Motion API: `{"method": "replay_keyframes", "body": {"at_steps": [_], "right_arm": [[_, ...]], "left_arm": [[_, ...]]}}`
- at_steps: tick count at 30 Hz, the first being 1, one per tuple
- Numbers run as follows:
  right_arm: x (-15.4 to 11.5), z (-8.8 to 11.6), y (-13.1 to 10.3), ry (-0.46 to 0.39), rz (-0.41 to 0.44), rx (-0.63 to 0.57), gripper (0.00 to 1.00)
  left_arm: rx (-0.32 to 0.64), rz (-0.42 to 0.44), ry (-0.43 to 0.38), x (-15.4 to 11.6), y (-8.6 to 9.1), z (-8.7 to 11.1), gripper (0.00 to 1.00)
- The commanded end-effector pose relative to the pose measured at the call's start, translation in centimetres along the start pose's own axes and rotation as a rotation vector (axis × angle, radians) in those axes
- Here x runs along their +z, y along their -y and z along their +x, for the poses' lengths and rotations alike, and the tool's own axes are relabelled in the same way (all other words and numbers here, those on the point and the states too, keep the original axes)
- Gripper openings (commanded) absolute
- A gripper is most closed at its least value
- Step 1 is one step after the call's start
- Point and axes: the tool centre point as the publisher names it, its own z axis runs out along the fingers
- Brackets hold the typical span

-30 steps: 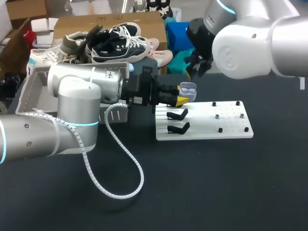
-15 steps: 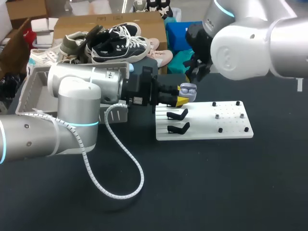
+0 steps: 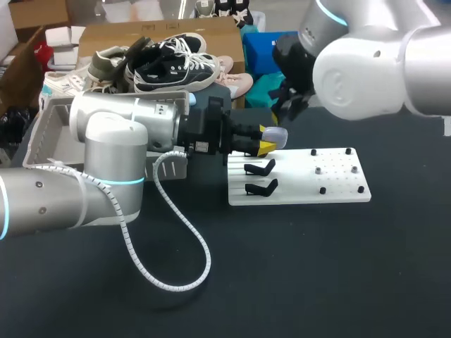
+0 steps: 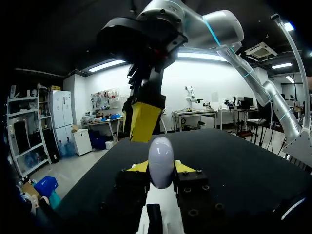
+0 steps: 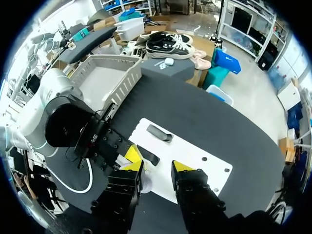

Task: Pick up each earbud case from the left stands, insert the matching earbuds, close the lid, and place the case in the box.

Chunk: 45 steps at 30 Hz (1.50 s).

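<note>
Earbud case (image 4: 161,161), pale lilac with its lid down, sits clamped between the yellow tips of the left gripper (image 4: 161,168). The left wrist view shows both tips pressing its sides, which the head view only hints at. Just ahead of and above the case hangs the right gripper (image 5: 157,163). Only its own wrist view shows its fingers standing apart, over the white stand board (image 5: 195,146).

We are looking over all three views, and we are not finding any text, number or sign clear enough to read.
</note>
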Motion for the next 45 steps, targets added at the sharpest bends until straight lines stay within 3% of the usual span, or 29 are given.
{"method": "replay_keyframes", "body": {"at_steps": [1,6,13,24,29,35,39,45], "right_arm": [[-1.5,0.9,0.2,0.044,0.007,0.018,0.34],[-3.7,0.9,1.5,0.105,0.001,0.067,0.35],[-5.5,1.5,3.1,0.139,0.008,0.125,0.36],[-6.0,2.3,3.5,0.139,0.026,0.155,0.37],[-5.9,2.5,3.8,0.127,0.036,0.17,0.37],[-5.6,2.8,4.0,0.114,0.05,0.191,0.36],[-5.5,3.0,4.4,0.107,0.066,0.205,0.36],[-5.1,3.4,5.1,0.093,0.081,0.234,0.36]], "left_arm": [[0.001,-0.002,0.001,0.0,0.0,0.0,0.0],[0.028,-0.028,-0.074,-2.5,0.0,-2.2,0.0],[0.027,-0.155,-0.188,-9.5,1.1,-3.5,0.0],[-0.004,-0.321,-0.315,-17.9,3.5,-4.0,0.0],[-0.034,-0.38,-0.304,-21.4,3.7,-2.8,0.0],[-0.111,-0.431,-0.264,-24.9,2.7,0.7,0.0],[-0.156,-0.453,-0.283,-26.4,1.7,2.3,0.0],[-0.184,-0.466,-0.348,-27.6,-0.3,2.9,0.0]]}}
